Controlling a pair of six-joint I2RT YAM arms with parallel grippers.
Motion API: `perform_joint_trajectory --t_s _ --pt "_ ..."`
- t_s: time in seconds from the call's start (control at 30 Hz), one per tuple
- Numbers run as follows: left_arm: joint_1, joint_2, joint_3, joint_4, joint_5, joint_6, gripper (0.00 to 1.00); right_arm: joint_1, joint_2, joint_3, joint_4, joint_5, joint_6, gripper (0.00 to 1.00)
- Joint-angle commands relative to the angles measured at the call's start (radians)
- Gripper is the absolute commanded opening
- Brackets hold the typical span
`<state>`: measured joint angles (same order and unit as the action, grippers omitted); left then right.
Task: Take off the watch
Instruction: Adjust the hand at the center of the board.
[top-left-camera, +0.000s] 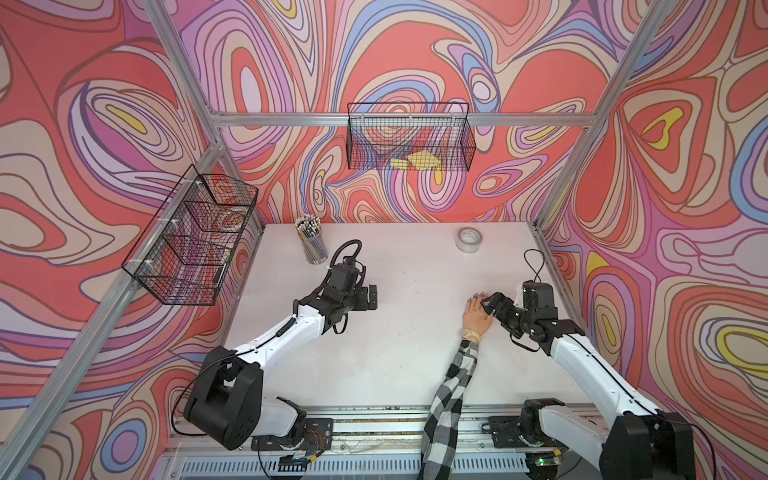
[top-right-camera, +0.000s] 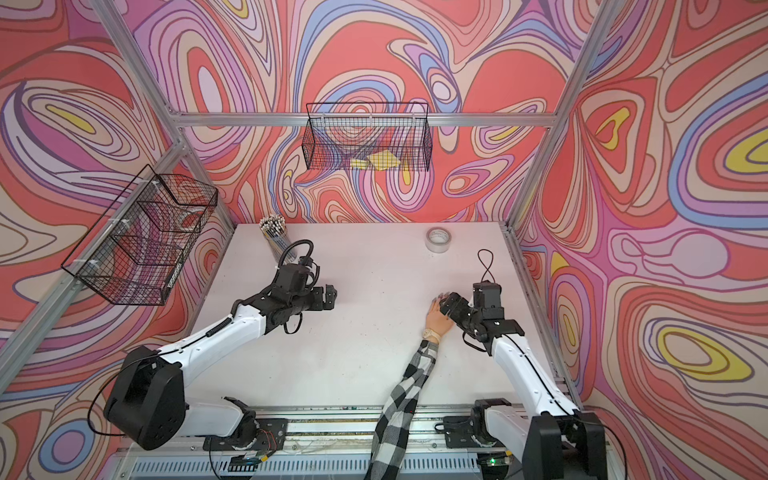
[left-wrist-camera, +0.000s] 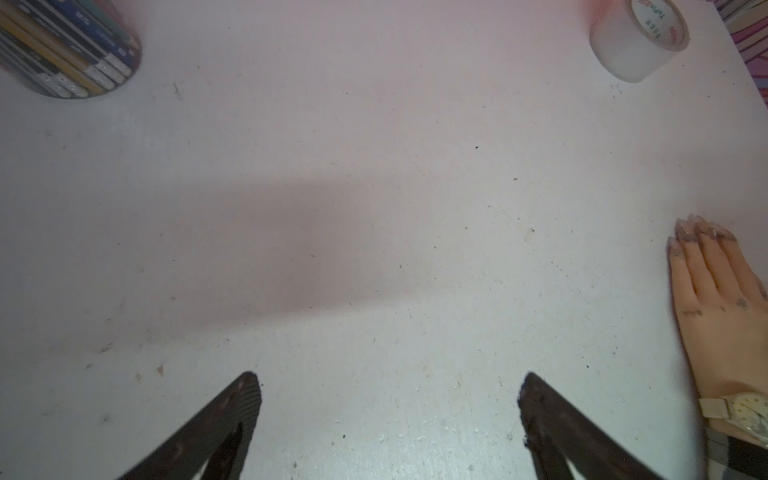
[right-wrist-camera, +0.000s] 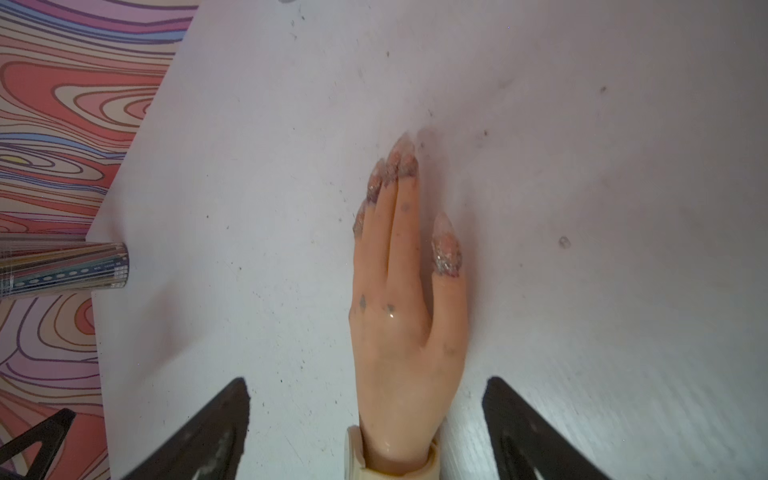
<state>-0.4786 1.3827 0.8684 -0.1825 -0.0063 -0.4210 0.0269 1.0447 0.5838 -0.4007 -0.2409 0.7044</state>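
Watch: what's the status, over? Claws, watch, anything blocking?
Left gripper open, empty, off to the side. Right gripper open, over the dummy hand. Watch strapped on its wrist. Checked sleeve ends right at it.

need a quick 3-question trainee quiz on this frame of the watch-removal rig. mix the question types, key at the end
1. True or false: the watch already lies loose on the table.
2. Which gripper hovers over the mannequin hand? A) left gripper B) right gripper C) neither
3. Fill in: in the right wrist view, the right gripper's jaws stand ____, one on each side of the mannequin hand.

Key:
1. False: the watch is strapped round the wrist of the mannequin hand.
2. B
3. open
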Motion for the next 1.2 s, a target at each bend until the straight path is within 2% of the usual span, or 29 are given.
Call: perform_joint_trajectory --t_s 0.0,0.17,0.33,0.53,0.9,1.17 --pt "-0.041 -0.009 -0.02 0.038 0.052 -0.057 0.99 0.001 -0.047 -0.051 -0.023 -0.054 0.053 0.89" --pt "-0.15 0.018 -0.007 0.095 0.109 -0.103 0.99 0.001 -0.058 -0.085 -0.011 -0.068 0.066 0.89" --pt "-0.297 0.089 0.044 0.101 0.104 -0.115 0.99 0.001 -0.017 -0.085 0.015 -0.077 0.071 0.89" --pt "-0.417 0.17 0.128 0.081 0.081 -0.093 0.99 0.001 0.022 -0.087 0.062 -0.095 0.064 0.89" --pt "-0.581 0.351 0.29 0.031 0.067 -0.053 0.99 0.001 0.081 -0.117 0.154 -0.084 0.094 0.89" --pt "-0.612 0.428 0.34 0.042 0.073 -0.063 0.99 0.0 0.085 -0.171 0.2 -0.11 0.092 0.89"
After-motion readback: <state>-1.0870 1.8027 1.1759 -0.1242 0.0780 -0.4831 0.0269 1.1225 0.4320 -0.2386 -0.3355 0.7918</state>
